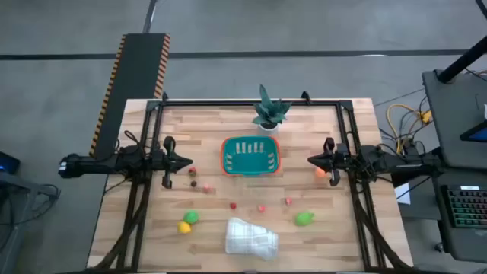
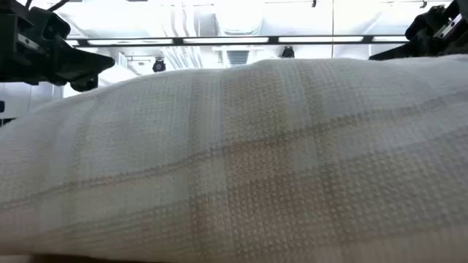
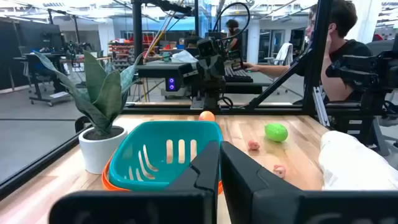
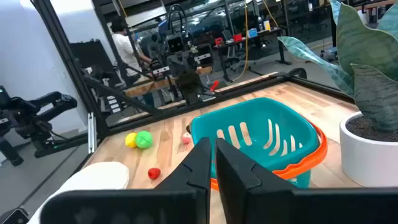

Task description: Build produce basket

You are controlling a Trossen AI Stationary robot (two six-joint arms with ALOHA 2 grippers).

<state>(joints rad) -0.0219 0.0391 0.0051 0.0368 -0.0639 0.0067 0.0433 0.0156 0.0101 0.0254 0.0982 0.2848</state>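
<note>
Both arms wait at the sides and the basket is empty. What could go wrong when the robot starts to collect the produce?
The potted plant stands right behind the basket; an arm reaching over could catch its leaves.

The small red berries lie close to the folded cloth and may be hard to pinch or may roll away.

The orange piece sits beside the shut right gripper, so the first move could knock it. The left gripper is shut too.

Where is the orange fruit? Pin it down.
In the high view the orange fruit lies on the table's right side, right of the basket, just below the shut right gripper.
</note>
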